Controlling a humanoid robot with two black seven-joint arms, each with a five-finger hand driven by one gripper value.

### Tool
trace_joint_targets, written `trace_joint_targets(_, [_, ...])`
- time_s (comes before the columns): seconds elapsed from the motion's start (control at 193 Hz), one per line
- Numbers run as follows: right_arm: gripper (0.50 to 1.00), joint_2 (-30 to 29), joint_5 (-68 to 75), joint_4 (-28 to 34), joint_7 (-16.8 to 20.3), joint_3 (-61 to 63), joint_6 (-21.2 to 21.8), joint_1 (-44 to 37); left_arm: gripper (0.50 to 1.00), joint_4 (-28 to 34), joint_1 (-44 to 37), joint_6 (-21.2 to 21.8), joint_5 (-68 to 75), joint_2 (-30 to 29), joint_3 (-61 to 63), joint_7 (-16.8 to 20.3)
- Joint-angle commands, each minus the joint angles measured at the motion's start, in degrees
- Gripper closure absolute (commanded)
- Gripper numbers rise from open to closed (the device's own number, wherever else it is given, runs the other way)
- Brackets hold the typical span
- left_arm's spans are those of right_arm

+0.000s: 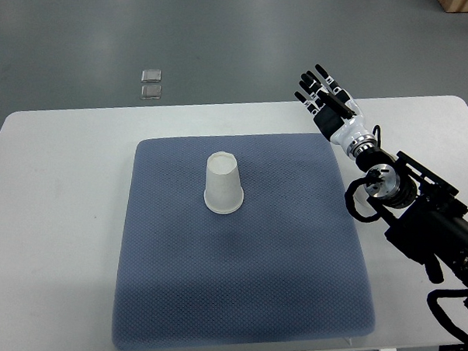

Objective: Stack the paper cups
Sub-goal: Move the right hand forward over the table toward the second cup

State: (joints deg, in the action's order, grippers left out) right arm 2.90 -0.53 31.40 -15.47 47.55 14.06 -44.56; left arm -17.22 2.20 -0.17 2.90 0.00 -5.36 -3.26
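Nearest the camera, a blue-grey padded mat with a fine dotted weave, spread over the middle of a white table with rounded corners. At the lower right, coming in from the right edge, the dark jointed body of the right arm, with black cables looping beside it and a round metal joint near the wrist. Farther up the mat, left of its centre, a single white paper cup, standing upside down with the wide rim on the fabric and the narrow base upward, leaning slightly in the picture because of the steep view; whether more than one cup is nested there cannot be told. No print, logo or lettering readable on the cup, the mat or the arm. Beyond the mat's far right corner, above the bare table near its back edge, the right hand, with black fingers stretched out straight and slightly spread, pointing away from the robot, holding nothing and touching nothing, well apart from the cup. Farthest off, on the grey floor past the table, two small square pale plates set one just behind the other.
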Motion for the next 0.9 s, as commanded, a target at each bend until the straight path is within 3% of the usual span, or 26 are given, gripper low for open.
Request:
trace_joint_targets(0.0, [0.572,0.00,0.00,-0.02,0.00,0.00,0.00,0.00,0.500,0.09,0.00,0.00,0.00,0.00,0.00,0.01])
trace_joint_targets(0.602, [0.574,0.71,-3.16,0.59,0.44,-6.59,0.70,-2.81,0.500,-0.09,0.00,0.00,0.00,0.00,0.00,0.01])
trace_joint_targets(0.742, [0.574,5.18,-14.58,4.19,6.41,-17.40,0.35,-7.03,0.500,-0.27,0.00,0.00,0.00,0.00,0.09,0.01])
trace_joint_targets(0.893, [0.574,10.99,-19.68,6.92,8.44,-29.08,1.23,-14.06,0.500,-0.44,0.09,0.00,0.00,0.00,0.09,0.01])
